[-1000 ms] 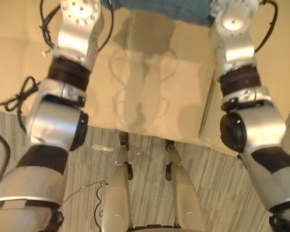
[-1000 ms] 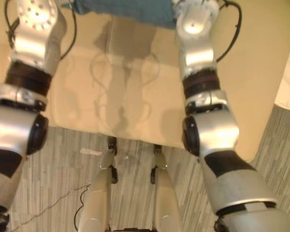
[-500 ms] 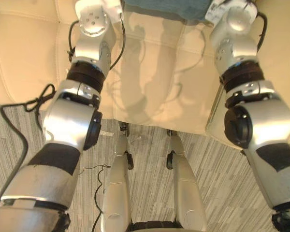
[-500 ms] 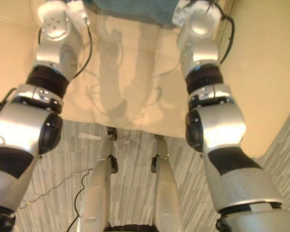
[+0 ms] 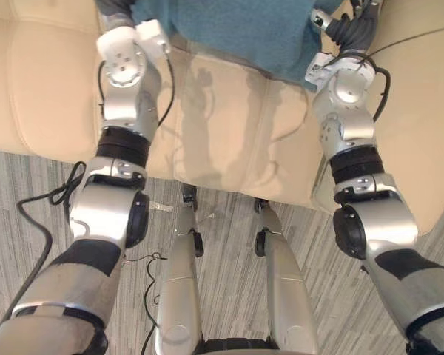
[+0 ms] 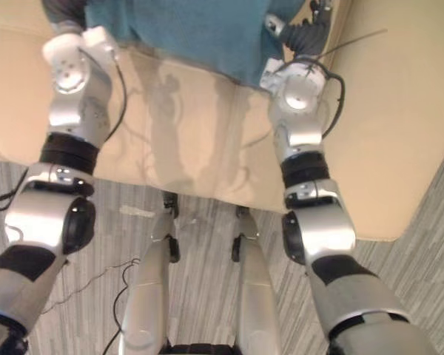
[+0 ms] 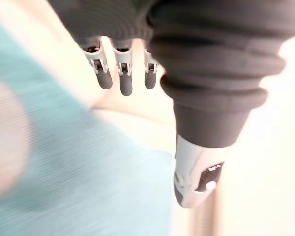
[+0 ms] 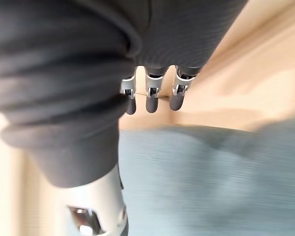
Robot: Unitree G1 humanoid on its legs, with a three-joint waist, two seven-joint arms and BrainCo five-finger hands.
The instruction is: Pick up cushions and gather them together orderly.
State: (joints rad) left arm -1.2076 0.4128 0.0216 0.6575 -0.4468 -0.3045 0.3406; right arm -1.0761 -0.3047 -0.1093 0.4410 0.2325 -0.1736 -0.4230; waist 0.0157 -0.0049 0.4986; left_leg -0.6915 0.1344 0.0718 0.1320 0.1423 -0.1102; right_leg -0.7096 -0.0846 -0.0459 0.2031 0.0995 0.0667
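The teal cushion [image 5: 229, 29] lies on the cream sofa [image 5: 37, 89] seat. The left hand [image 7: 123, 78] is at the cushion's left edge and the right hand [image 8: 151, 101] at its right edge. Both hands' fingers are straight, curled round nothing.

Cushion [image 5: 229, 29] on sofa [image 5: 48, 96], twd back

Head eyes look down on the sofa [image 5: 222, 126]; wrist cameras sit beside cushion [image 7: 88, 196].

Both arms are stretched forward, the left robot hand [image 7: 123, 78] and right robot hand [image 8: 152, 96] with fingers straight.
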